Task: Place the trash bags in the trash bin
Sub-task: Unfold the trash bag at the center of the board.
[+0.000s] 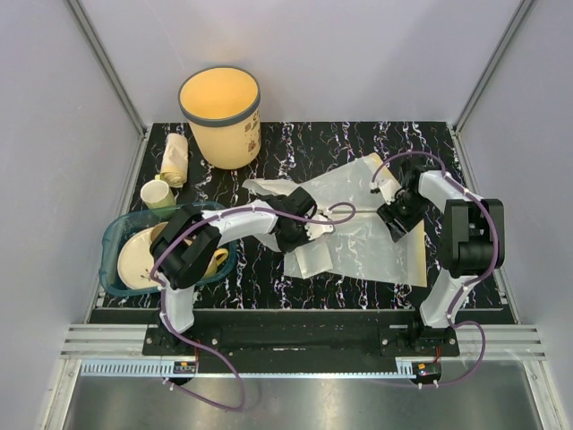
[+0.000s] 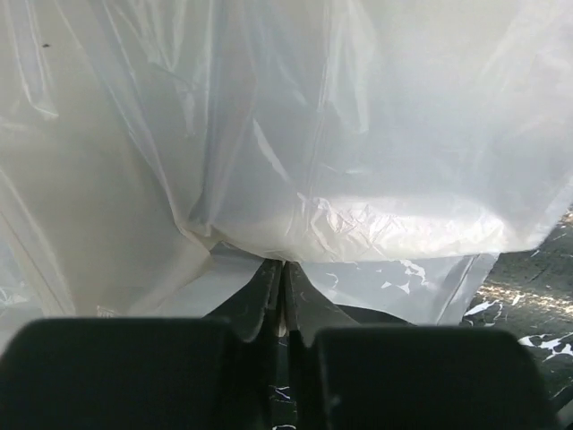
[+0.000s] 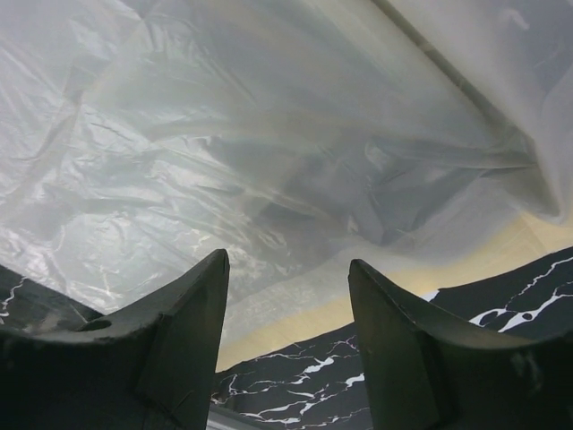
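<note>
Bag's place: we are seeing the trash bag (image 1: 367, 242) lying spread out on the desk (image 1: 313, 148), centre to right, between the two arms and outside the bin (image 1: 228, 143).
Bag's direction: its long axis is running roughly left to right, across the desk; a crumpled corner is pointing toward the bin.
Bag's look: thin, see-through whitish film, creasing and shining, with the desk's marbling showing through it; a yellowish band is running along its right edge.
Bin: it is standing upright at the far left of the desk, mouth up, well apart from the sheet.
Left fingers (image 1: 313, 230): we are finding them clenched together on a fold at the bag's left edge (image 2: 358, 134), the tips (image 2: 264, 291) meeting under the film.
Right fingers (image 1: 394, 224): they are standing released, spread apart (image 3: 201, 296) over the sheet's right part (image 3: 269, 134), gripping nothing.
</note>
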Tool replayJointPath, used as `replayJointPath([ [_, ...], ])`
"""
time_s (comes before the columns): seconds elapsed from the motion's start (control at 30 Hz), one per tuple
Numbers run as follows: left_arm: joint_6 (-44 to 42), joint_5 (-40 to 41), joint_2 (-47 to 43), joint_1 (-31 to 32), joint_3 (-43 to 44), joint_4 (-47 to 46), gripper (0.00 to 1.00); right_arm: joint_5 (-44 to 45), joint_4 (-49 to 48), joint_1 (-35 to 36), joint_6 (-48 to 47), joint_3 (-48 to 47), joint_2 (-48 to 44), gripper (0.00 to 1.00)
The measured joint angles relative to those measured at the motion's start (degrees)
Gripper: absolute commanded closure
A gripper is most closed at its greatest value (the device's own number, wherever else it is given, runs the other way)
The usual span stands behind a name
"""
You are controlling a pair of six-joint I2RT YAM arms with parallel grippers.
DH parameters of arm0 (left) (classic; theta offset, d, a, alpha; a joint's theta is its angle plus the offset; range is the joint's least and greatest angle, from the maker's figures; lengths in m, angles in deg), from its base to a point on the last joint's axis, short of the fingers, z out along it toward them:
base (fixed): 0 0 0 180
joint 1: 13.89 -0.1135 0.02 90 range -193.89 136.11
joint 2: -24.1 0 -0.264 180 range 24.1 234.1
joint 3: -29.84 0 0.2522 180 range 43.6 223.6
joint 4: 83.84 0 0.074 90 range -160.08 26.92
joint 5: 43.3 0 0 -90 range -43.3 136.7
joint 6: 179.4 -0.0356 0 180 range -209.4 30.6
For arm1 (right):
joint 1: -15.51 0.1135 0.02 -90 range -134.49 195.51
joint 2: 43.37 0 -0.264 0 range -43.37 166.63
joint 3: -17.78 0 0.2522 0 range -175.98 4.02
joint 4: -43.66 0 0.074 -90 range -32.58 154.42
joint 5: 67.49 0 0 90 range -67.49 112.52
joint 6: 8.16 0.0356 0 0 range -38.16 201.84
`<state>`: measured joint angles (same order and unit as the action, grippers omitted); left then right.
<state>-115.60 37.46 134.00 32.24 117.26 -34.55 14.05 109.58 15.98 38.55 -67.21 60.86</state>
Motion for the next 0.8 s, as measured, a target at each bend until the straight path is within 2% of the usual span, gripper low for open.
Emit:
replayJointPath([
  [0.2, -4.13, -0.33, -1.40, -0.11, -1.36, 2.43, 1.00, 4.50, -2.58, 0.02, -1.20, 2.34, 2.64, 0.39],
  [0.43, -11.78, 0.96, -10.67, -2.54, -12.70, 11.43, 1.00, 8.39, -3.72, -1.25, -2.82, 2.34, 3.21, 0.40],
  [0.57, -15.04, 0.92, -13.42, -5.18, -14.01, 11.58, 1.00, 8.46, -3.58, -1.57, -3.41, 2.34, 3.28, 0.40],
  [0.7, -16.90, 0.61, -14.38, -8.07, -13.79, 11.56, 1.00, 8.13, -3.13, -2.21, -4.90, 2.34, 3.08, 0.33],
  [0.8, -17.03, 0.48, -14.38, -8.37, -13.33, 13.46, 0.99, 5.07, -0.52, -3.13, -5.81, 1.81, 2.47, 0.20],
])
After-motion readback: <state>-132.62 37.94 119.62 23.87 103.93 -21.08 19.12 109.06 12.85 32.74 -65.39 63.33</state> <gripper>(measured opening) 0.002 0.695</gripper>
